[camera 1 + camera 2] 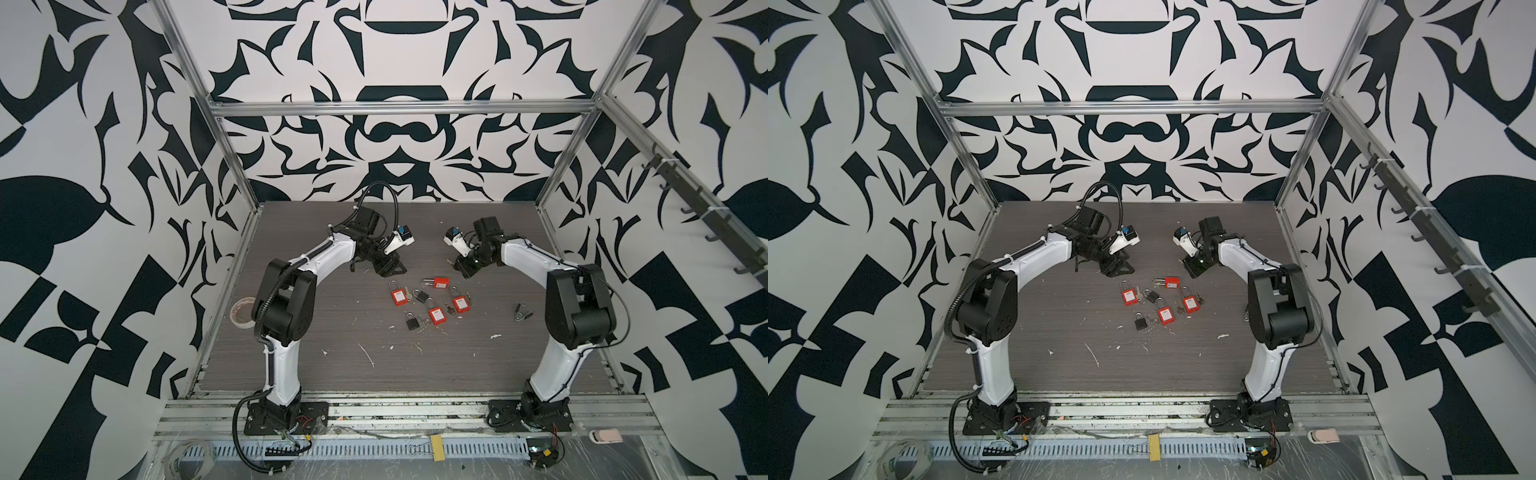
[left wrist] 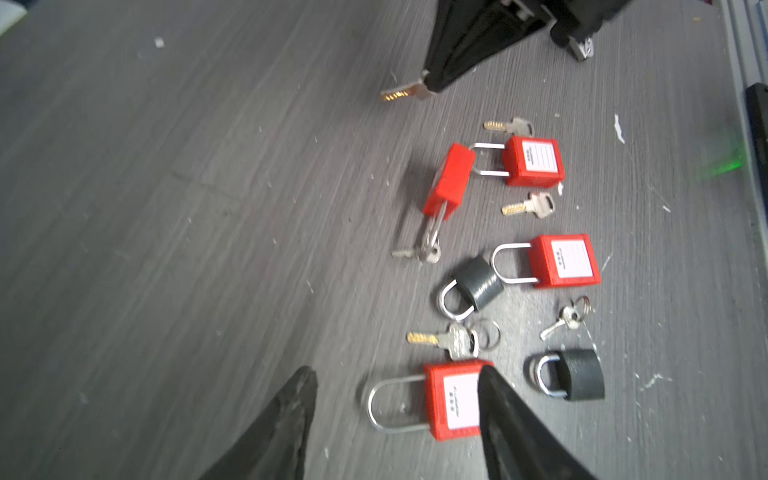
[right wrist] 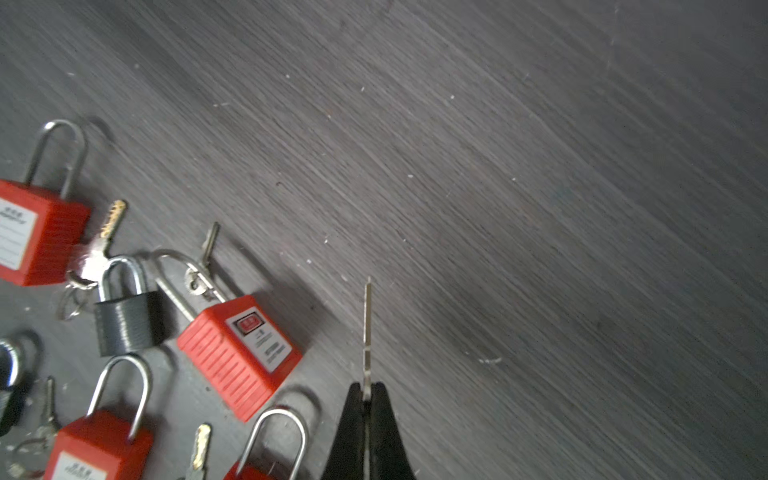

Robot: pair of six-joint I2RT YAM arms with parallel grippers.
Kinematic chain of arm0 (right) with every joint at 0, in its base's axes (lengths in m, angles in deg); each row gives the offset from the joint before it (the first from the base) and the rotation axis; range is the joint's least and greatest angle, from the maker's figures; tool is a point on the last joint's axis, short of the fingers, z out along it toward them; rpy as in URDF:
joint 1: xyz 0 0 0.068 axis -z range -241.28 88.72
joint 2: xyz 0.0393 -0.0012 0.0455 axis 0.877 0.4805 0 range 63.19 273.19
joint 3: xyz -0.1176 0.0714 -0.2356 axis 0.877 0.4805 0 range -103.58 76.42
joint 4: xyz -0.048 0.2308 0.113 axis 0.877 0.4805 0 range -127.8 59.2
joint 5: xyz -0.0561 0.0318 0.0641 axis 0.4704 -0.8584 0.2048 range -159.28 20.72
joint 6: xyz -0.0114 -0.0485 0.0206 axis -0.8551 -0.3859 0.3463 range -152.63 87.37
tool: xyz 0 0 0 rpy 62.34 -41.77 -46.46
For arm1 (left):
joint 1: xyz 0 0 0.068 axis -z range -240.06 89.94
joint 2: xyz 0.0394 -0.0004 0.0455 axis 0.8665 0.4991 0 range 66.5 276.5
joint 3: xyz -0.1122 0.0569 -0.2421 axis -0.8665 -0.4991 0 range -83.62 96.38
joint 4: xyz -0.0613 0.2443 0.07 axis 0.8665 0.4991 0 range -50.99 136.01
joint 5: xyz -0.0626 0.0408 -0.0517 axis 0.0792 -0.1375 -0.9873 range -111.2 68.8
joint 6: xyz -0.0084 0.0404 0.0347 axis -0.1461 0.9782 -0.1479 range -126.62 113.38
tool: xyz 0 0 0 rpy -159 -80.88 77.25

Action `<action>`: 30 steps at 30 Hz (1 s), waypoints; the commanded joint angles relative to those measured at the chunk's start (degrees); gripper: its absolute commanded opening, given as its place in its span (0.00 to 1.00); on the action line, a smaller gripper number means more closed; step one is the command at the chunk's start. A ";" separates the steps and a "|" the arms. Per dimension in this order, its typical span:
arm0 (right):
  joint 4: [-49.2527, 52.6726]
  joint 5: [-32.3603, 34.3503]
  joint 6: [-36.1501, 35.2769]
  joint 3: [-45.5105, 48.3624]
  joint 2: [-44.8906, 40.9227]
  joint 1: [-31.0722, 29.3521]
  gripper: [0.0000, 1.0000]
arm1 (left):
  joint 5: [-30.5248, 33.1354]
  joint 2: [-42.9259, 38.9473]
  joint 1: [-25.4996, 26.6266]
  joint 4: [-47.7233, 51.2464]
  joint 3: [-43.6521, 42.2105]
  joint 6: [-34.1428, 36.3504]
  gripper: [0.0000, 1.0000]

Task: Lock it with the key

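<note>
Padlocks, both top views: four red and two black padlocks point(image 1: 435, 316) lie clustered mid-table point(image 1: 457, 365).
Pincers, a top view: the left pincer point(image 1: 1119, 269) and right pincer point(image 1: 1188, 264) hang just behind the cluster, well apart from each other.
Left pincer, left wrist view: its jaws stand apart with nothing between them. One finger point(image 2: 511, 424) overlaps the nearest red padlock point(image 2: 436, 399); contact cannot be told.
Loose keys, left wrist view: loose keys point(image 2: 528, 205) lie among the padlocks.
Key, left wrist view: the key point(image 2: 401, 92) sticks out of the right pincer's tips, beyond the cluster.
Right pincer, right wrist view: clamped on the key's head, blade pointing straight out, beside the padlocks and apart from them.
</note>
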 commanded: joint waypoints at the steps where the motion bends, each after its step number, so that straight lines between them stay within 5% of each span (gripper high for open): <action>1: 3.45 -1.23 -0.50 -2.39 1.42 -0.11 0.00 | -0.51 -2.83 -0.33 -1.56 -1.88 -0.73 0.64; 8: 3.82 1.90 -0.13 -2.85 3.95 -0.07 0.06 | -0.55 -3.40 -0.34 -2.50 -3.51 -1.94 0.64; 15: 5.64 1.95 -2.45 -3.28 2.53 0.17 0.52 | -0.05 -4.82 -0.38 -2.53 -4.94 -2.14 0.64; 24: 6.58 2.68 -12.78 0.02 -6.63 0.24 0.54 | 1.45 -7.99 -0.67 -3.60 -7.22 -2.24 0.64; 30: 5.65 -7.11 -21.54 5.39 -11.95 -1.04 0.55 | 1.93 -9.49 -0.70 -5.14 -9.65 -2.57 0.64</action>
